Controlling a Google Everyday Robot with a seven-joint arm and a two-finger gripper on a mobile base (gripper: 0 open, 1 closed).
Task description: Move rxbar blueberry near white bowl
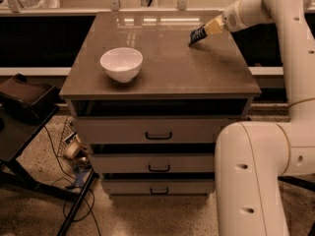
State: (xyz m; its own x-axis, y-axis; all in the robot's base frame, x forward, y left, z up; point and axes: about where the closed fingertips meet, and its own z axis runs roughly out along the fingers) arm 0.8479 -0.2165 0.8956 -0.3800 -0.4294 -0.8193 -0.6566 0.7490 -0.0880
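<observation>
Gripper (pixel 207 30), at 2 o'clock on the table (pixel 177 70), clamps the tilted snack bar (pixel 197 35); the bowl (pixel 121 63) lies well apart toward 8 o'clock.

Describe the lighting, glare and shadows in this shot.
Camera view: dim, warm light overall; bright glare streaks on the tabletop near its far edge; the white bowl stands out brightest, with a soft shadow beneath; the gripper, over the far right of the top, grips the dark rxbar blueberry.
</observation>
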